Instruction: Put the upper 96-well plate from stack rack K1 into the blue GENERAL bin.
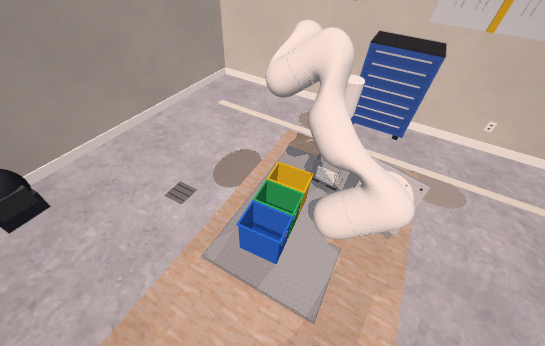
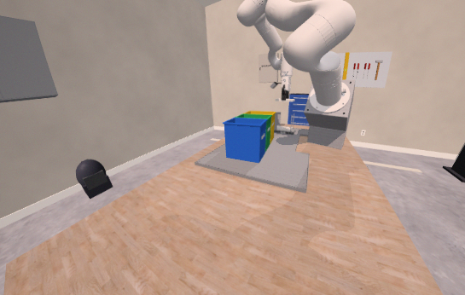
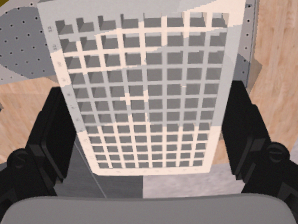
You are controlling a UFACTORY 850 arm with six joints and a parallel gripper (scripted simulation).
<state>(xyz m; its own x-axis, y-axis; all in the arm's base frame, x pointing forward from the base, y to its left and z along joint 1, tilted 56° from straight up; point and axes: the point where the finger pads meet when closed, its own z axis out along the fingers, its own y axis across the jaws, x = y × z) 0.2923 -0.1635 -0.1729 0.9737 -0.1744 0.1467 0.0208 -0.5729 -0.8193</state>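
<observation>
White and gridded, with wells facing the camera: the upper 96-well plate [image 2: 287, 100] [image 3: 145, 95], well inside the black pads of the gripper [image 2: 285, 95] [image 3: 147, 103]. Spans nearly the full opening in the wrist view, and is clamped by its two long sides. Hangs level near the top centre of the exterior view, above and beyond the bins; is hidden from the top view by the arm [image 1: 337, 115] [image 2: 322, 34].

Near the centre of the top view, upright in a touching or nearly touching row: blue bin [image 1: 261, 243] [image 2: 245, 141] nearest, then green bin [image 1: 280, 197] [image 2: 268, 136], then yellow bin [image 1: 292, 170] [image 2: 272, 124]. Just right of yellow, low down: lower plate [image 1: 327, 175]. Beneath them all, a grey mat [image 1: 285, 285] [image 2: 286, 170] on the wooden floor [image 1: 180, 290] [image 2: 226, 234]. Signs too small to read.
</observation>
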